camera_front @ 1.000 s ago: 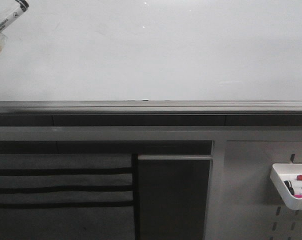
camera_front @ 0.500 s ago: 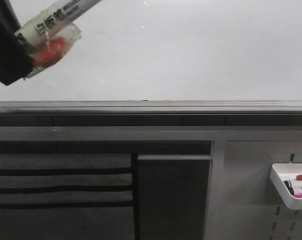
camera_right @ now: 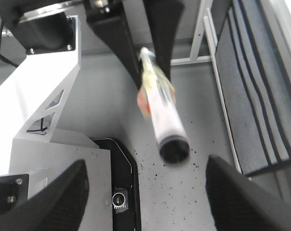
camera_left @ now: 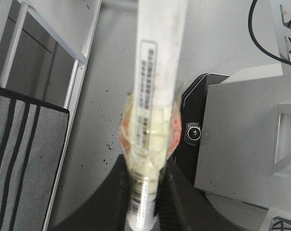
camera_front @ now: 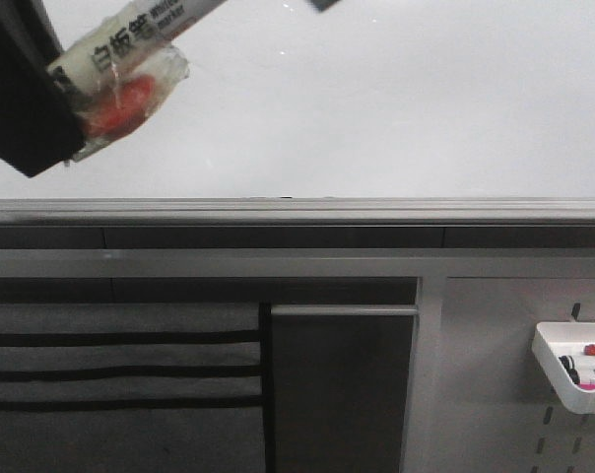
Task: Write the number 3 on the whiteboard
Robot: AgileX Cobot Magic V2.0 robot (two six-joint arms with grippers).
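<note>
The whiteboard [camera_front: 376, 108] fills the upper half of the front view, with its dark grey ledge [camera_front: 297, 212] below. No number 3 shows on it. My left gripper [camera_front: 66, 99] is at the top left, in front of the board, shut on a white marker [camera_front: 130, 39] wrapped in clear tape with a red patch. The marker's far end leaves the top of the frame. In the left wrist view the fingers [camera_left: 112, 202] clamp the marker [camera_left: 157, 72]. My right gripper [camera_right: 145, 192] is open and empty. The marker's dark end [camera_right: 173, 147] points toward it.
A white tray [camera_front: 563, 379] with markers hangs on the grey pegboard [camera_front: 495, 414] at the lower right. Grey fabric with black stripes [camera_front: 120, 374] is at the lower left, beside a dark panel [camera_front: 342, 394]. A small dark piece [camera_front: 325, 4] shows at the top edge.
The left gripper has come in from the top left corner with the marker and shifted right and slightly down. A dark piece has appeared at the top edge.
</note>
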